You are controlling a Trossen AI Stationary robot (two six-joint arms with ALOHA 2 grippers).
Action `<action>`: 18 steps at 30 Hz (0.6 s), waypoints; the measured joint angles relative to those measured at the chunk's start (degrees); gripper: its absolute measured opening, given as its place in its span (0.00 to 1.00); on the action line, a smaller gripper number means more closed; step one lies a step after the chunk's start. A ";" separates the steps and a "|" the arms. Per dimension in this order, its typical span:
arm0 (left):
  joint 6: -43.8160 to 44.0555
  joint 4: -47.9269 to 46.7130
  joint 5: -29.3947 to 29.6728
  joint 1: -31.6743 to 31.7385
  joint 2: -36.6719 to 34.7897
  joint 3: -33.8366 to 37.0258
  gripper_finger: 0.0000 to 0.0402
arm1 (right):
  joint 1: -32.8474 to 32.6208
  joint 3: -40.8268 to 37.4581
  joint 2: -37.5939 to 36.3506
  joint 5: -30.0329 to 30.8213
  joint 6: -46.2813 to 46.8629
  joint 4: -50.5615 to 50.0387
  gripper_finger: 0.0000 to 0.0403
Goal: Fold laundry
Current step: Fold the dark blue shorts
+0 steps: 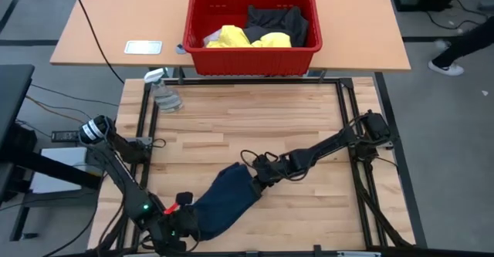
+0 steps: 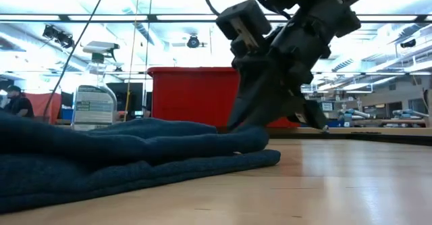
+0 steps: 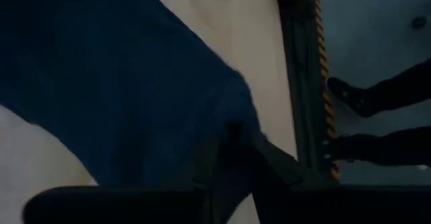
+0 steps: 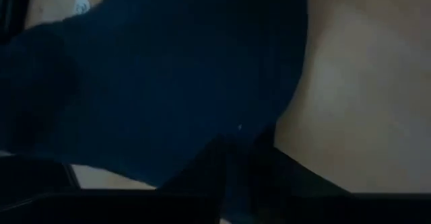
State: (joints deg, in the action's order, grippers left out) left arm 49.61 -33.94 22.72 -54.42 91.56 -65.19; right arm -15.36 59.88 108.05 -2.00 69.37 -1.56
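2 grippers sit on 1 garment: the navy piece (image 1: 225, 201) lies doubled over on the wooden table (image 1: 247, 118) near its front edge. The left gripper (image 1: 179, 228) is at the cloth's near-left end, the right gripper (image 1: 261, 177) at its far-right end, fingertips down on the fold in the low view. Each wrist view shows cloth running in between the fingers, but whether either pair pinches it or is letting go, I cannot tell. Judgement: fold just laid, release in hand. To do it well, open both fully and lift straight up so the top layer is not dragged. Yellow shirt (image 1: 245, 38) and a dark garment (image 1: 279, 21) wait in the red basket (image 1: 255, 55).
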 joint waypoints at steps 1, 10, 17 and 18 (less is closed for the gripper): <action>0.85 0.29 -0.04 -0.02 -0.02 0.00 0.20 | 0.14 0.00 -0.06 -0.52 -0.20 -0.27 0.24; 9.63 -0.92 -3.52 -0.19 -0.17 -0.46 0.36 | 1.46 2.41 -0.14 3.04 -6.95 3.48 0.31; 17.91 -5.66 -3.69 0.60 -0.17 -0.42 0.39 | 3.89 6.72 3.30 4.53 -13.58 4.96 0.31; 17.89 -5.90 -3.68 0.61 -0.17 -0.42 0.39 | 4.14 7.28 3.98 4.48 -14.25 5.31 0.31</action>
State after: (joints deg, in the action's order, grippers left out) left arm 67.51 -39.83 19.04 -53.81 91.39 -65.60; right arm -11.22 67.16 112.03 2.47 55.12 3.74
